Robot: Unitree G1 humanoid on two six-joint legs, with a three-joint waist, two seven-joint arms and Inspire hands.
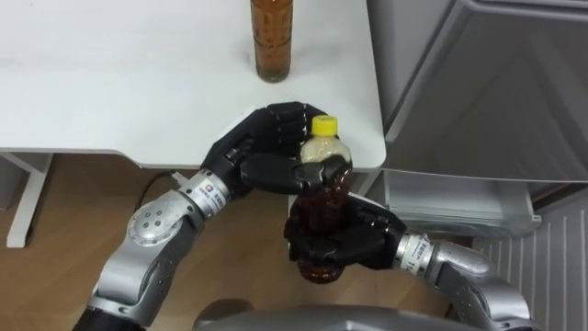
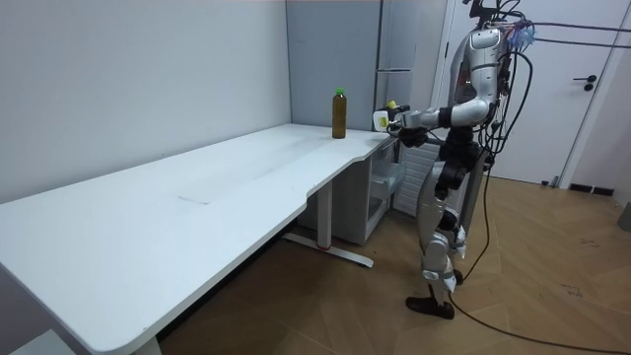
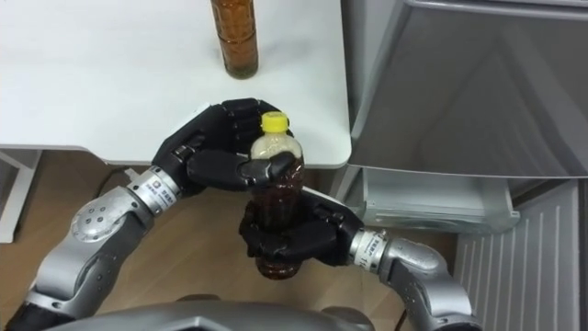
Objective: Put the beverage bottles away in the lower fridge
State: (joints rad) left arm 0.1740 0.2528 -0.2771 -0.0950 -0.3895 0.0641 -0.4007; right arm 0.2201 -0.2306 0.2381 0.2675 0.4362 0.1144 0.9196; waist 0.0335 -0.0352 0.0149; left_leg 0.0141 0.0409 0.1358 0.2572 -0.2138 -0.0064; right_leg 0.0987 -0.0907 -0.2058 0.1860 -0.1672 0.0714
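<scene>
Two bottles of brown drink by the grey fridge [image 1: 478,101].
Left hand [image 1: 266,142] and right hand [image 1: 347,244] both curl round the yellow-capped clear plastic bottle [image 1: 323,198] off the white table [image 1: 110,83] corner; the second brown bottle [image 1: 272,37] stands upright on the table.

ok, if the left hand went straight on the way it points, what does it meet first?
Likely the table corner: the left hand, curled round the bottle, points up-right at it. Height is unclear; if it clears the edge, the fridge comes next.

White desk [image 1: 110,74] over wooden floor [image 1: 83,198]
</scene>
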